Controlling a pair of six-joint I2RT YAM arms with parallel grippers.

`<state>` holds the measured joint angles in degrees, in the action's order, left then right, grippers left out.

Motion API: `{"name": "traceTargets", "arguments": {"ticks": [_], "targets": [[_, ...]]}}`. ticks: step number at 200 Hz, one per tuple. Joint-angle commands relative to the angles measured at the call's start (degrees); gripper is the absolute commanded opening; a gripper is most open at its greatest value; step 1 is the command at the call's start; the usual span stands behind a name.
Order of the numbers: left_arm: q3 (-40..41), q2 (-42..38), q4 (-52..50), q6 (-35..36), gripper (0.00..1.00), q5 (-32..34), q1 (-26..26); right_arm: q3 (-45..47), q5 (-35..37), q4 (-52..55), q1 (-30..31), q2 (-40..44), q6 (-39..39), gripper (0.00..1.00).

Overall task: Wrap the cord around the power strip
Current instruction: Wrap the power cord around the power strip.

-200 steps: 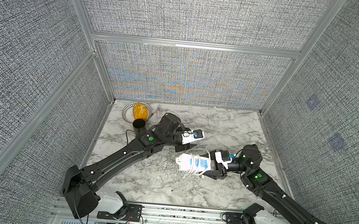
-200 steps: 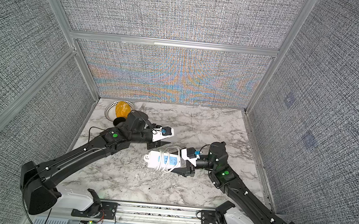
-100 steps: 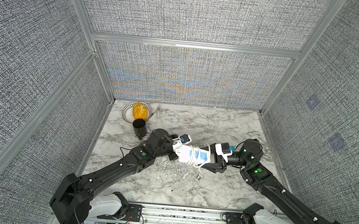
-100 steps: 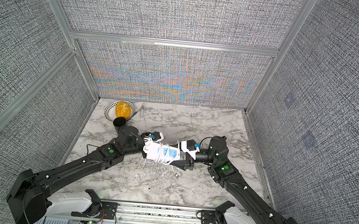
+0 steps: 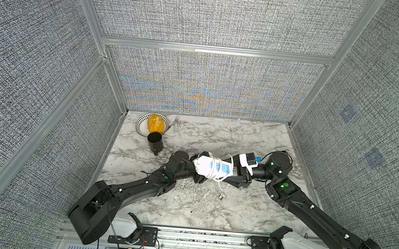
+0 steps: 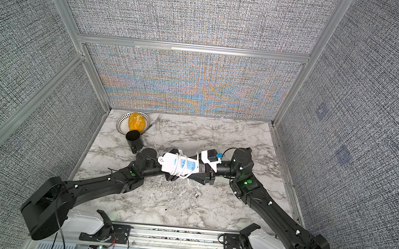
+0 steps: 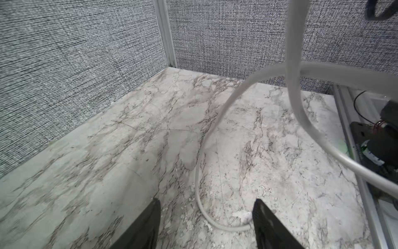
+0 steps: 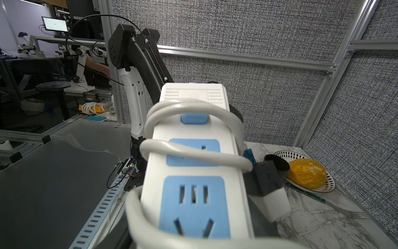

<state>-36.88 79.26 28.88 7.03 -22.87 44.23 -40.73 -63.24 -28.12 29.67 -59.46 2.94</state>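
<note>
In both top views the right gripper (image 5: 237, 176) clamps the blocky white power strip (image 5: 203, 166), coiled in smooth round cord (image 6: 178, 164), above the veined marble table (image 5: 186, 210). In the left wrist view the left gripper (image 7: 206, 202) stands parted astride slack cord.

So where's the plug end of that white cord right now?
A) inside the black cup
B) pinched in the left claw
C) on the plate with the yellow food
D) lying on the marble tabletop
D: in a top view the plug lies on the marble table, at the loose end of the cord that trails down from the power strip.
</note>
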Motion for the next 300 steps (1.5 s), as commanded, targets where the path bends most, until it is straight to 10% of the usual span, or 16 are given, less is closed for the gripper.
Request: {"name": "traceTargets", "arguments": {"ticks": [1, 116, 174, 216, 300], "targets": [[-2.43, 4.25, 8.97, -3.14, 0.69, -2.46, 1.01, -0.47, -0.58, -4.21, 0.06, -0.21, -2.11, 0.00], [-17.19, 28.18, 28.64, -16.53, 0.68, -4.06, 4.82, 0.50, -0.35, -7.83, 0.04, -0.68, -3.16, 0.00], [-15.12, 29.45, 28.33, -16.23, 0.25, -3.14, 4.74, 0.54, 4.41, -8.12, -1.39, 2.13, -1.86, 0.00], [-10.18, 19.79, 11.94, -11.49, 0.05, 3.89, 4.82, -0.91, 16.31, -2.61, -3.27, 3.76, 2.45, 0.00], [-8.57, 2.46, -24.04, -2.15, 0.02, 20.92, 4.82, 2.63, 33.10, -8.84, -9.33, 7.23, 0.10, 0.00]]}}
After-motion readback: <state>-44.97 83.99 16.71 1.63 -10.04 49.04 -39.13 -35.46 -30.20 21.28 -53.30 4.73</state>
